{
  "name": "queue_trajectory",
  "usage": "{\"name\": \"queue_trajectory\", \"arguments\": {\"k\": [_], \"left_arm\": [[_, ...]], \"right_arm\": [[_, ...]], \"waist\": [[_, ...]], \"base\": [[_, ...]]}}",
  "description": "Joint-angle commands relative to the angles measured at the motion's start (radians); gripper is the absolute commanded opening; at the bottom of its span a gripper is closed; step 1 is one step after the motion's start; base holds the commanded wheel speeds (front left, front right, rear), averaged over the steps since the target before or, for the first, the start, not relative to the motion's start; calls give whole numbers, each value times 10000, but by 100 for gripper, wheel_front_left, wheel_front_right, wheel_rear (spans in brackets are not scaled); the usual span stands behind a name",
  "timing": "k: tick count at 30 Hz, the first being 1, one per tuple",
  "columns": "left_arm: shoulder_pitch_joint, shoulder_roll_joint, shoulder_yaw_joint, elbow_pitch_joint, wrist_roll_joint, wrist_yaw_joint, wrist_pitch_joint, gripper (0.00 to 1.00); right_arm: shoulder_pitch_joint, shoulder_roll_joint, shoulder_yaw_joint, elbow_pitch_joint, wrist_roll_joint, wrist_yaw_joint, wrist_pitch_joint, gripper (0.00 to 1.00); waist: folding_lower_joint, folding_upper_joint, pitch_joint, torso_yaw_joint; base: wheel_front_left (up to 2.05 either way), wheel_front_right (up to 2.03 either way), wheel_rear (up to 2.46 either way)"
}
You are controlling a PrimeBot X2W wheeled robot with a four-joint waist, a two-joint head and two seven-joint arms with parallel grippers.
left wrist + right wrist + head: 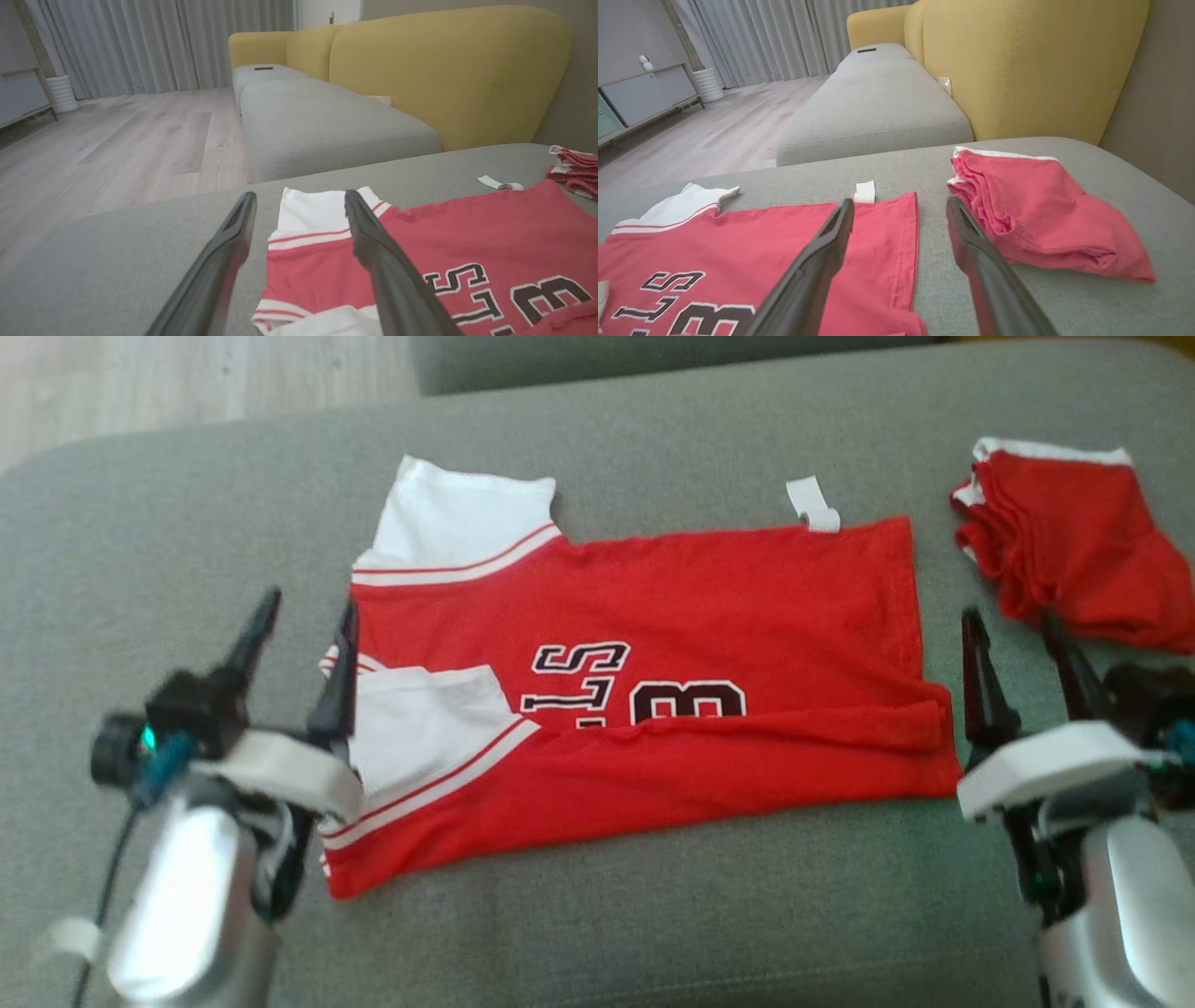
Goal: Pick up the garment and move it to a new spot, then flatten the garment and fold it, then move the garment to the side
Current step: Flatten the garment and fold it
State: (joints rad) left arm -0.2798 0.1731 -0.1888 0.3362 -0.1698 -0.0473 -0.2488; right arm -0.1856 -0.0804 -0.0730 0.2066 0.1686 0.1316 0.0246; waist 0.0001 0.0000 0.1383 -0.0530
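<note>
A red jersey (709,607) lies partly folded on a grey sofa cushion (653,915), its long axis running side to side. The left pincer (310,602) hangs over the sleeve end, fingers apart and holding nothing. The right pincer (1010,616), also apart and empty, hangs just beside the hem end. Another folded red garment (1074,541) sits further right.

Head looks down — wrists low, facing the sofa (448,70); all share the garment (709,588).

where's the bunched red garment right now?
Head view, upper right: the bunched red garment with white trim lies on the grey fabric cushion, apart from the flat red-and-white jersey, just beyond the right gripper.
</note>
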Motion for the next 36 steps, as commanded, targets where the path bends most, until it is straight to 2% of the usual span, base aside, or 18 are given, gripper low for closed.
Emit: {"name": "queue_trajectory", "arguments": {"k": [1, 5, 10, 12, 13, 16, 19, 22, 26, 36], "left_arm": [[-639, 348, 365, -320, 39, -54, -126, 100], [-1749, 734, 164, 38, 37, -449, 30, 100], [-3747, 1536, -733, 1105, -268, -805, 1238, 100], [-4636, 1963, -1520, 1521, -809, -824, 1777, 100], [-5455, 2529, -2534, 1899, -1535, -828, 2478, 100], [-6493, 3433, -4084, 2231, -2607, -830, 3381, 100], [-7335, 4124, -5136, 2621, -3531, -832, 3903, 100], [-8045, 4572, -5942, 2997, -4091, -832, 4125, 100], [-8860, 4790, -6486, 3682, -4579, -833, 4040, 100], [-9901, 4661, -7683, 5072, -5351, -833, 4079, 100]], "right_arm": [[-524, -75, 262, -394, -94, -9, -136, 100], [-1173, -124, 490, -444, -179, -9, -194, 100], [-2001, -256, 684, -576, -255, -9, -148, 100], [-2338, -320, 830, -628, -282, -9, -108, 100], [-2653, -393, 1007, -655, -291, -9, -81, 100], [-3026, -456, 1269, -660, -261, -9, -79, 100], [-3300, -469, 1465, -668, -207, -9, -105, 100], [-3489, -428, 1618, -691, -155, -9, -149, 100], [-3610, -333, 1779, -652, -73, -9, -211, 100], [-3724, -175, 1933, -372, -7, -9, -478, 100]], "waist": [[-1, 0, 215, -106], [-1, 0, 744, -312], [-1, 0, 1526, -575], [-1, 0, 1866, -731], [-1, 0, 2171, -893], [-1, 0, 2533, -1151], [-1, 0, 2864, -1381], [-1, 0, 3175, -1583], [-1, 0, 3514, -1773], [-1, 0, 3942, -2084]], "base": [[0, 0, 0], [0, 0, 0], [0, 0, 0], [0, 0, 0], [0, 0, 0], [0, 0, 0], [0, 0, 0], [0, 0, 0], [0, 0, 0], [0, 0, 0]]}}
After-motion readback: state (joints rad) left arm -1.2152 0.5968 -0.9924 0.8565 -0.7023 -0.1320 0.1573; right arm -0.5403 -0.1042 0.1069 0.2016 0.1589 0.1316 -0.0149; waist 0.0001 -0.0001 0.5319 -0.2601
